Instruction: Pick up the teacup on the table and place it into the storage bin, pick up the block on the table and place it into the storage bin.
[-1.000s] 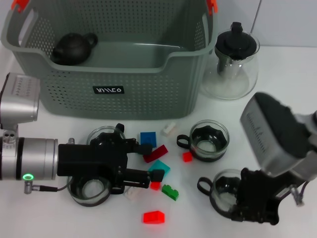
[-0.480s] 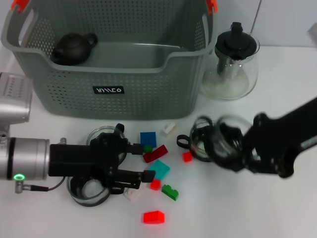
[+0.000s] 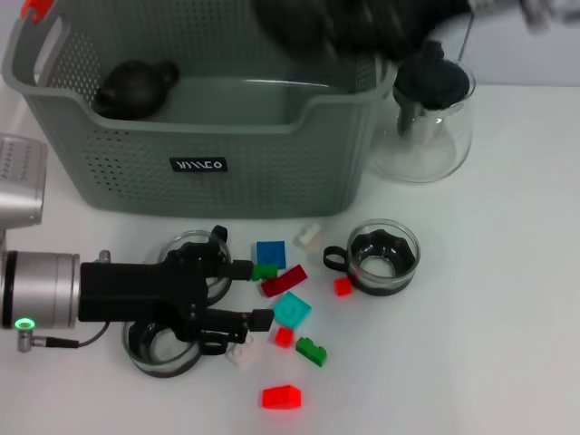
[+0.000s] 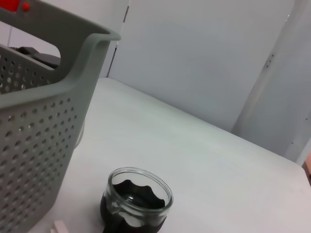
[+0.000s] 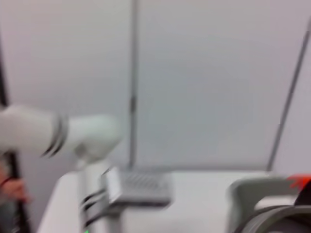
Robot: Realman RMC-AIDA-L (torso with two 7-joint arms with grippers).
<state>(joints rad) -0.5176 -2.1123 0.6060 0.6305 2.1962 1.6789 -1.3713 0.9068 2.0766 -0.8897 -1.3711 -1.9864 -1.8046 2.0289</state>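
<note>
Right gripper [image 3: 335, 27] blurred above the storage bin [image 3: 208, 136]; its grip unreadable.
Left gripper [image 3: 258, 294] spread wide among the blocks [image 3: 281, 294]; the bin's black label [image 3: 199, 165] has illegible white lettering.

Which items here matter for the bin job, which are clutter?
Job: storage bin; glass teacups; loose blocks; left gripper, low among the blocks; right gripper, blurred above the bin.
Clutter: glass teapot; dark clay teapot inside the bin.

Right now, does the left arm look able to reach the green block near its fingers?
Probably yes. The left gripper sits low over the table, and the green block lies just beyond its fingers with nothing between them.
</note>
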